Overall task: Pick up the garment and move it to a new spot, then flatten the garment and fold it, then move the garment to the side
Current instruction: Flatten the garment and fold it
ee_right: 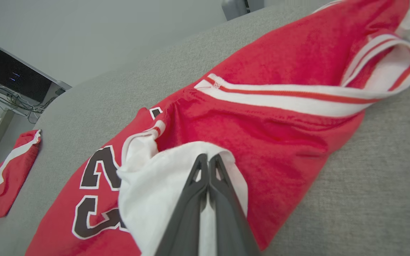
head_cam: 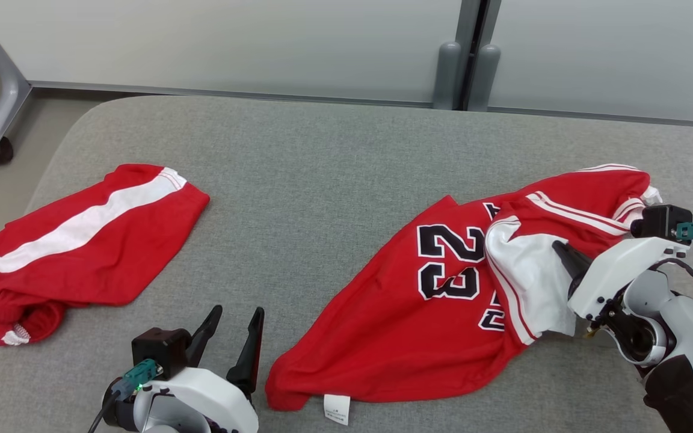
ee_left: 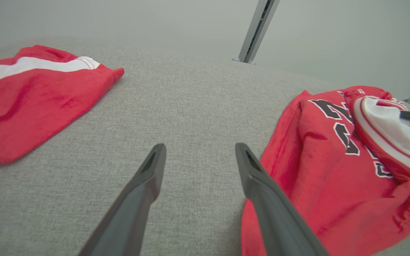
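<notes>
At three o'clock on the grey table lies the red jersey, its black "23" readable; the print on its white hem tag is too small to read. The right gripper is pressed together, pinching the jersey's white fabric. The left gripper, at seven o'clock, stands spread.

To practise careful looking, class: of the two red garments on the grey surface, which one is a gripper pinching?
The jersey numbered 23, pinched at its white fold by the right gripper; the striped garment lies untouched.
</notes>
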### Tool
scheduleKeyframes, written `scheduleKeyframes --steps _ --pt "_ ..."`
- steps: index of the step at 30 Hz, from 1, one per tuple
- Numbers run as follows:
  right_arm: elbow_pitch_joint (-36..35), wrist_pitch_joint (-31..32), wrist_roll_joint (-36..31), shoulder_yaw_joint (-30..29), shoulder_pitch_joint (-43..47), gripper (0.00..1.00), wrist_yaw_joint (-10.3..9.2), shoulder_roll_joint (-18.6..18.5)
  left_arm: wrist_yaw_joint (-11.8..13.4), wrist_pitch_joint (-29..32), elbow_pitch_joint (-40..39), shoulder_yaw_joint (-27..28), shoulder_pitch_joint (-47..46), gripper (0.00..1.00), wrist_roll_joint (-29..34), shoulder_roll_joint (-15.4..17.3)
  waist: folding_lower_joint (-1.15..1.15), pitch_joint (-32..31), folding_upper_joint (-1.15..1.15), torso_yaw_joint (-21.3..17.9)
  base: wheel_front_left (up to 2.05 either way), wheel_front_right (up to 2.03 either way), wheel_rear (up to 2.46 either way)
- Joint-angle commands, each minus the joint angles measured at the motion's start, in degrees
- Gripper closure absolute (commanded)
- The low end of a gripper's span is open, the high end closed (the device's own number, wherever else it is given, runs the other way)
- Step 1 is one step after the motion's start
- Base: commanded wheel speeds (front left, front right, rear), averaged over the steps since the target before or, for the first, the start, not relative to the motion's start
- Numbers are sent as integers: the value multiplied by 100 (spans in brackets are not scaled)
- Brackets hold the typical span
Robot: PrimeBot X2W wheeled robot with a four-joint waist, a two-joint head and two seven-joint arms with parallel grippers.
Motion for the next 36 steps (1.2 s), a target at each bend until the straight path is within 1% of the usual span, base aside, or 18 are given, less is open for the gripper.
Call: scheduleKeyframes --steps 1,6,11,16,21,25,30,31,34,35,36 --pt "-30 -90 11 28 -9 100 1 -73 28 3 4 7 -31 0 -33 36 0 -41 0 -55 0 0 0" --pt "-319 -288 102 105 250 100 1 -219 52 3 -6 14 68 0 -56 87 0 -245 0 -297 0 0 0" --pt "-852 -274 258 35 709 100 1 -566 105 -10 -54 24 206 0 -100 118 0 -478 0 -624 0 0 0" --pt "-1446 -55 383 -263 1293 100 1 -945 162 -37 -117 58 321 0 -144 136 0 -567 0 -932 0 0 0" --pt "-1980 400 416 -666 1946 100 1 -1165 177 -65 -154 74 353 0 -175 152 0 -523 0 -1127 0 0 0" --pt "-2391 718 330 -1135 2530 100 1 -1171 184 -89 -154 83 326 0 -185 139 0 -473 0 -1208 0 0 0" --pt "-2892 1356 105 -1779 3385 100 1 -1022 172 -112 -109 84 332 0 -190 131 0 -427 0 -1273 0 0 0" --pt "-2892 1356 105 -1779 3385 100 1 -1022 172 -112 -109 84 332 0 -190 131 0 -427 0 -1273 0 0 0" --pt "-3120 1689 -179 -2258 3815 100 1 -796 178 -123 -97 77 311 0 -193 122 0 -396 0 -1298 0 0 0" --pt "-3171 1798 -302 -2423 3931 98 1 -691 179 -121 -91 76 300 0 -192 123 0 -387 0 -1306 0 0 0" --pt "-3240 1899 -443 -2580 4021 65 1 -578 174 -121 -87 77 284 0 -195 129 0 -378 0 -1315 0 0 0"
